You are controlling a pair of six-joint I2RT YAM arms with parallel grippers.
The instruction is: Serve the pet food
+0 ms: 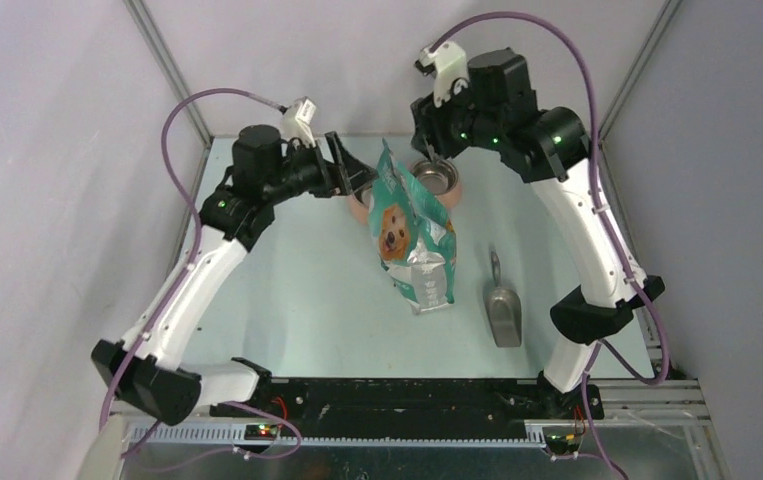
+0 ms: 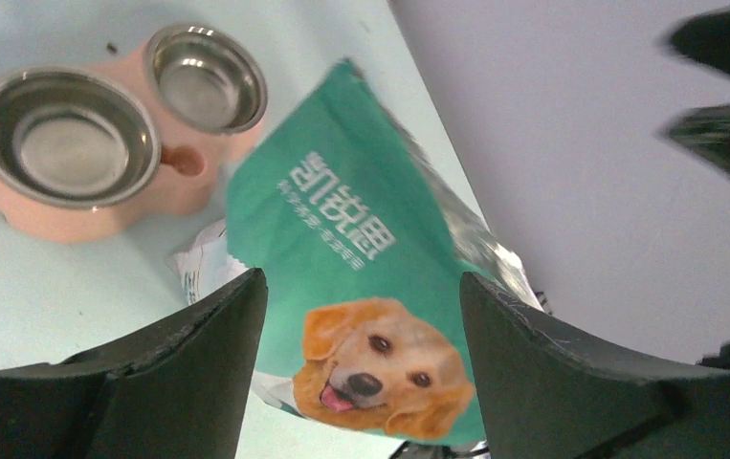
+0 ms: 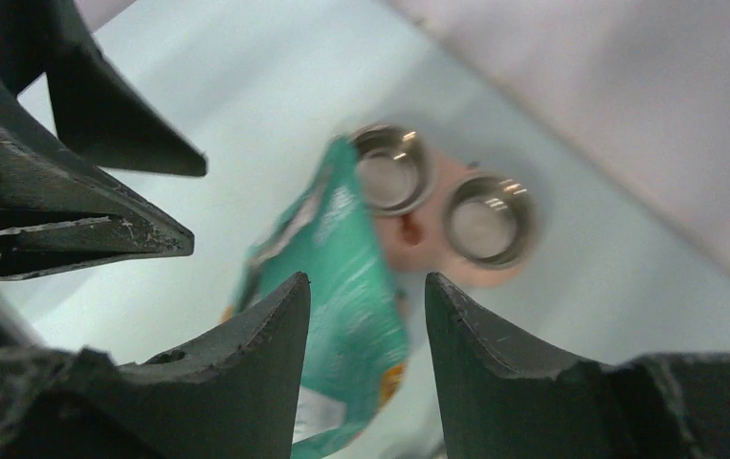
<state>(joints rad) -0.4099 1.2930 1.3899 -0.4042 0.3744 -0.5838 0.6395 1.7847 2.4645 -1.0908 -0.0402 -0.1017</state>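
No kibble shows in any view. A teal-green foil bag (image 1: 412, 235) printed with a golden dog stands upright mid-table. It also shows in the left wrist view (image 2: 342, 229) and the right wrist view (image 3: 346, 268). Behind it stands a pink feeder (image 1: 454, 196) with two empty steel bowls (image 2: 64, 143) (image 2: 206, 76). My left gripper (image 1: 354, 170) is open and empty, just left of the bag's top, with the bag showing between its fingers (image 2: 356, 285). My right gripper (image 1: 435, 155) is open and empty, above the feeder and the bag's top (image 3: 367, 279).
A grey metal scoop (image 1: 502, 305) lies on the table right of the bag, handle pointing away. The feeder sits near the back wall. Metal frame posts stand at the back corners. The other arm's fingers (image 3: 102, 143) show at the left of the right wrist view.
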